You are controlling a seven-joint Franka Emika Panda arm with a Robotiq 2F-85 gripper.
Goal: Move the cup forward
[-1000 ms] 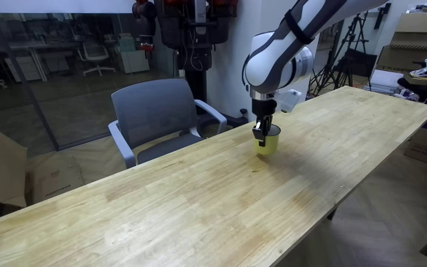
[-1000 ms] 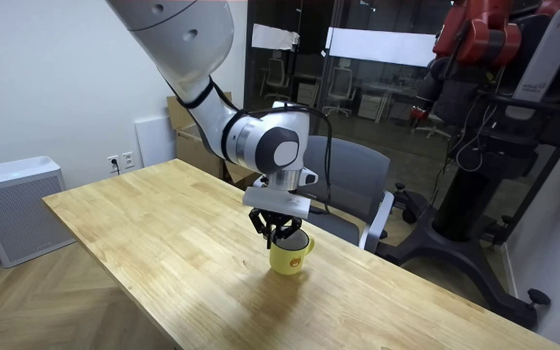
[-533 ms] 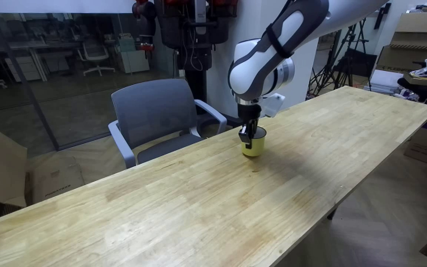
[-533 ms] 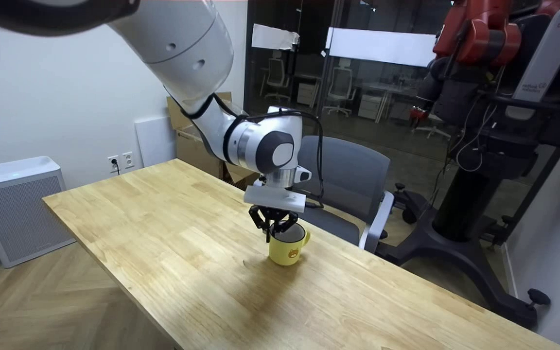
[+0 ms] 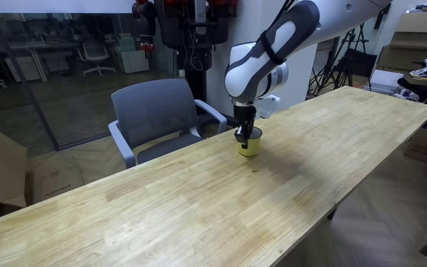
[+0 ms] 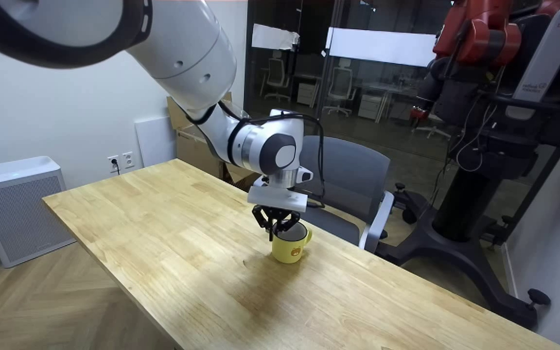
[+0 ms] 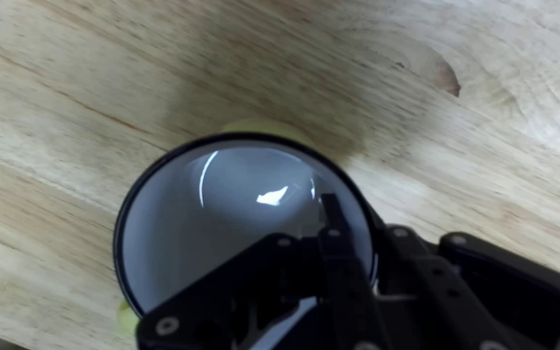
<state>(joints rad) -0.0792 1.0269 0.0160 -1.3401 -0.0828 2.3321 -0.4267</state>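
Note:
The cup is a yellow mug with a dark rim, a pale grey inside and an orange animal print. It stands upright in both exterior views [image 5: 255, 145] [image 6: 284, 252]. Its base is at or very close to the wooden table top [image 5: 184, 207]. In the wrist view I look down into the cup [image 7: 231, 194]. My gripper [image 7: 358, 214] has one finger inside the cup and one outside, shut on its wall. The gripper also shows at the rim in the exterior views [image 5: 244, 144] [image 6: 275, 230]. The handle [image 6: 308, 236] points away from the gripper. The fingers partly hide the near rim.
A grey office chair [image 5: 154, 111] stands against the table's long side. A red and black robot [image 6: 489, 112] stands behind the table. Cardboard boxes [image 5: 0, 167] lie on the floor beyond the table's end. An air purifier [image 6: 20, 209] stands by the wall.
Over the last second the gripper and cup have moved together to the left in an exterior view and slightly down. The motion has slowed. The fingers stay on the cup's wall.

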